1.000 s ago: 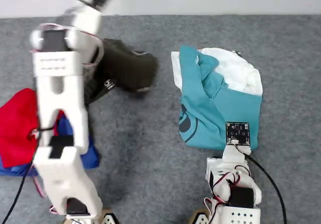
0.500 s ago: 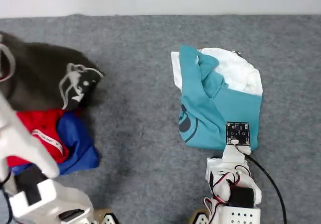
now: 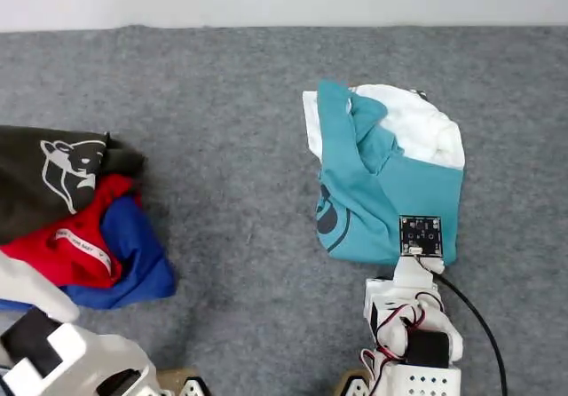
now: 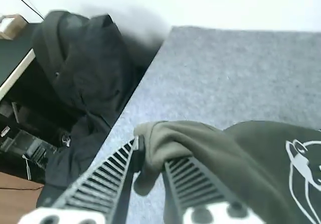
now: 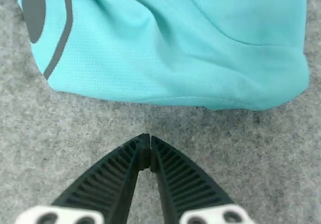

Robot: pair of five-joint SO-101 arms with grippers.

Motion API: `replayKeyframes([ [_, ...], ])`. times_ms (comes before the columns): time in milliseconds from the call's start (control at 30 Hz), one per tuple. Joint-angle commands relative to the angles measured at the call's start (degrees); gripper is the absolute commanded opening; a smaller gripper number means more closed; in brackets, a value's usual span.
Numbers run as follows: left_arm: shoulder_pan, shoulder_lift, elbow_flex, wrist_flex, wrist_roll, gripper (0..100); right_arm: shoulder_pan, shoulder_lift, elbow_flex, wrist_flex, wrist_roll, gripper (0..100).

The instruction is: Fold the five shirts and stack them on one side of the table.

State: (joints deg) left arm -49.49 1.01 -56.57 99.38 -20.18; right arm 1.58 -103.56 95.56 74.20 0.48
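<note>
The dark shirt (image 3: 49, 178), a second ago nearer centre, now lies atop the red shirt (image 3: 62, 249) and blue shirt (image 3: 133, 267) at the left edge, a fold clamped in the left gripper (image 4: 150, 156), making three stacked; the right gripper (image 5: 149, 143), shut empty, sits just beside the teal shirt (image 3: 390, 201).

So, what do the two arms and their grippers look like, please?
Both arms are white plastic with black parts: the left arm and the right arm. The right arm shows thin red and white wires, a black cable and a small black square board. The left gripper and right gripper have black ribbed fingers on white bases.
</note>
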Motion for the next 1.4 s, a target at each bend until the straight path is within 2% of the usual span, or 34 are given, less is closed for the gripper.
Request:
replayKeyframes([
  [0,-0.4,-4.7,-1.7,1.1,-1.2,24,0.5,0.0,0.9,0.5,-0.4,0.9],
  [67,0.0,-5.8,-1.7,1.1,-0.4,27,0.5,0.0,0.9,0.5,-0.4,0.9],
  [200,4.1,-8.3,-0.4,1.1,-0.4,27,0.5,0.0,0.9,0.5,-0.4,0.9],
  [300,10.4,-10.6,3.3,1.1,-0.4,27,0.5,0.0,0.9,0.5,-0.4,0.9],
  [467,27.1,-16.0,17.5,1.1,0.0,27,0.5,0.0,0.9,0.5,-0.4,0.9],
  [633,45.4,-17.1,36.0,-0.5,5.5,27,0.5,0.0,0.9,0.5,-0.4,0.9],
  [800,59.2,-17.1,51.7,-13.6,12.0,27,0.5,0.0,0.9,0.5,-0.4,0.9],
  [1033,71.8,-14.9,68.8,-35.3,14.9,27,0.5,0.0,0.9,0.5,-0.4,0.9],
  [1233,76.1,-2.3,70.7,-43.1,20.7,27,0.5,0.0,0.9,0.5,-0.4,0.9],
  [1367,79.0,6.3,67.4,-43.6,20.8,27,0.5,0.0,0.9,0.5,-0.4,0.9],
])
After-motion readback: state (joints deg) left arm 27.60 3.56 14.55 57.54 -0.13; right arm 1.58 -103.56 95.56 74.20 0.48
